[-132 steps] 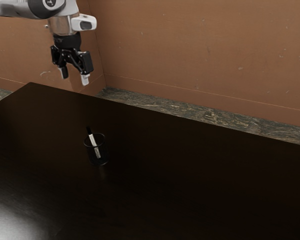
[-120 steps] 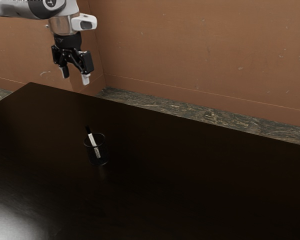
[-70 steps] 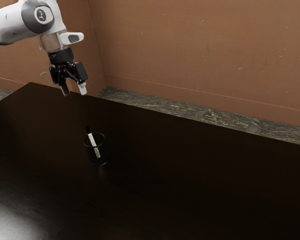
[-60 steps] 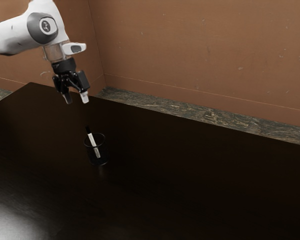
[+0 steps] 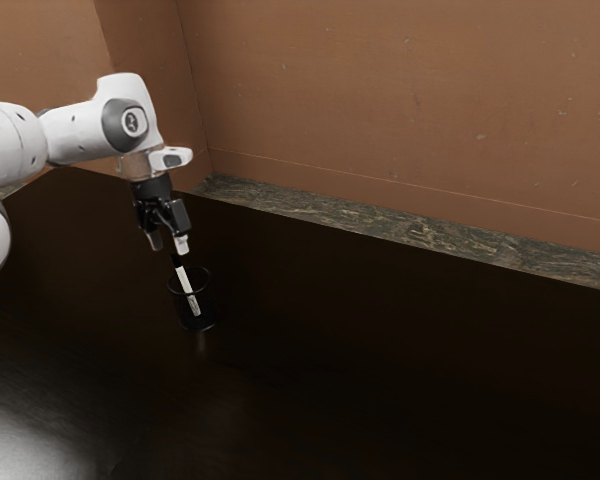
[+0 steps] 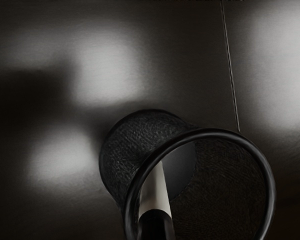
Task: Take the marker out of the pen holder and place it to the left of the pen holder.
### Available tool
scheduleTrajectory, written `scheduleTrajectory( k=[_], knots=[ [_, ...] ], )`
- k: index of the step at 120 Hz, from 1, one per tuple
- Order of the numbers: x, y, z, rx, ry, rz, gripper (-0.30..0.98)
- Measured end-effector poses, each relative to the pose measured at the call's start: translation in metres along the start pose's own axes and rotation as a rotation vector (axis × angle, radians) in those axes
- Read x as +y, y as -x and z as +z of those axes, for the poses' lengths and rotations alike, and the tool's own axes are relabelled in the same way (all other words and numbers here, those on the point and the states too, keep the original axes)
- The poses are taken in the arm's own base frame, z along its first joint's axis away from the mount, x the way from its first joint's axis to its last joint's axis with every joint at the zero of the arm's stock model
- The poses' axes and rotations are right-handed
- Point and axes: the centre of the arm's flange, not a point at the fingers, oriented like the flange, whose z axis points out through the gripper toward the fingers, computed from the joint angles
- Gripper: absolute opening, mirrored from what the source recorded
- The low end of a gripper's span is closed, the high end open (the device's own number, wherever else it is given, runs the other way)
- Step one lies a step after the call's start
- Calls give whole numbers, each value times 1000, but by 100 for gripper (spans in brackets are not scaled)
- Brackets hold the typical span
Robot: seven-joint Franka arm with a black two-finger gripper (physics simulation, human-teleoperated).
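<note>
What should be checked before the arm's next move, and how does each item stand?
1. Black two-finger gripper open: ok, its fingers stand apart.
2. White, black-capped marker in the round black mesh pen holder, cap up: ok.
3. Pen holder upright on the dark, glossy table: ok.
4. Cap lined up between the fingers: cannot tell; they are close above or beside it.
5. Marker gripped, ready to lift: not ok, the gripper hasn't closed on it.

Dark table, pale sheen toward the exterior view's lower left, reddish-brown wall with scattered light specks, mottled floor between wall and table.
</note>
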Motion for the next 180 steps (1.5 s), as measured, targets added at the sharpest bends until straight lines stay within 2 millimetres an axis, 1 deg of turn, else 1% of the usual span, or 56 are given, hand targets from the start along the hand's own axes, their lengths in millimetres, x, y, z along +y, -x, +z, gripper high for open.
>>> scheduleTrajectory(
  k=[14,27,41,45,60,68,81,96,100,107,116,125,131,136,142,148,156,163,171,180],
  knots=[
    [-2,-3,10,0,0,30,69],
    [-6,-6,24,-12,6,50,69],
    [-8,-7,32,-19,10,69,68],
    [-8,-8,33,-19,10,75,62],
    [-2,-9,28,-15,2,102,28],
    [0,-10,27,-15,1,112,16],
    [1,-9,26,-16,-1,124,4],
    [10,-10,20,-19,-6,147,-2],
    [14,-8,12,-14,-12,152,-3],
    [24,-1,-13,5,-28,164,-5],
    [40,14,-56,37,-54,178,-6],
    [59,36,-106,65,-102,190,-7],
    [65,50,-130,56,-141,190,-8],
    [69,58,-145,30,-184,187,-8],
    [68,67,-152,-25,-229,176,-8],
    [64,72,-149,-95,-265,158,-9],
    [53,74,-135,-197,-293,125,-9],
    [44,68,-108,-303,-303,101,-10],
    [28,63,-73,-420,-304,67,-9],
    [12,59,-39,-521,-295,30,-8]
  ],
)
